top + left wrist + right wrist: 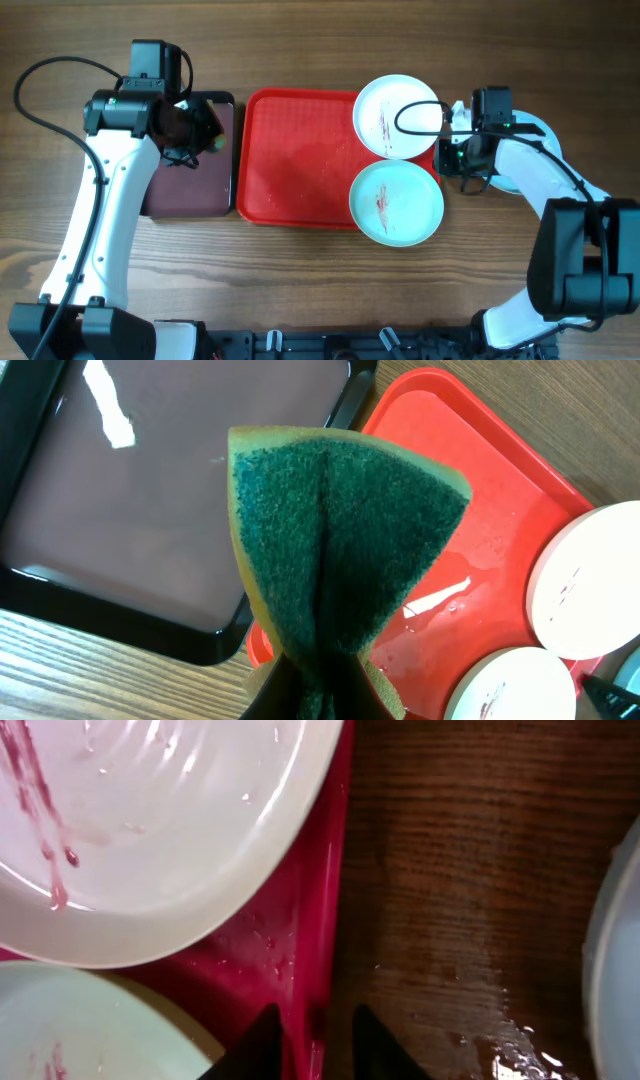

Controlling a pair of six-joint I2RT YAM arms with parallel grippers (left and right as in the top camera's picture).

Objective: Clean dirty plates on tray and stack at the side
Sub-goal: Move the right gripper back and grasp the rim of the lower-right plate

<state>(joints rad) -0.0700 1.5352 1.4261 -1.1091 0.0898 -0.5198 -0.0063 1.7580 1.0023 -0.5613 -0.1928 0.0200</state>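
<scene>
**sponge pinched on the left, right fingers at the tray rim**

the near strip of the table (300,290) has the arm bases and black mounting hardware on it. the left half of the red tray (295,160) holds no plate, only a wet film.

the pale blue plate (396,203) lies at the near right corner of the red tray and hangs over its rim; a red-brown smear is at its centre. just behind it, almost touching, the white plate (375,130) sits at the far right corner, also smeared, and passes over the far rim.

the right gripper (317,1020) is low at the right edge of the red tray. its fingers stand a little apart with the rim between them; i cannot tell if they press it. beside it the wood is wet, and a third plate (620,960) lies there on the table, partly under the arm.

the left gripper (320,695) is closed tight on a folded green and yellow sponge (340,530). it hangs above the right side of the maroon tray (130,530), which is just beside the red tray.
</scene>
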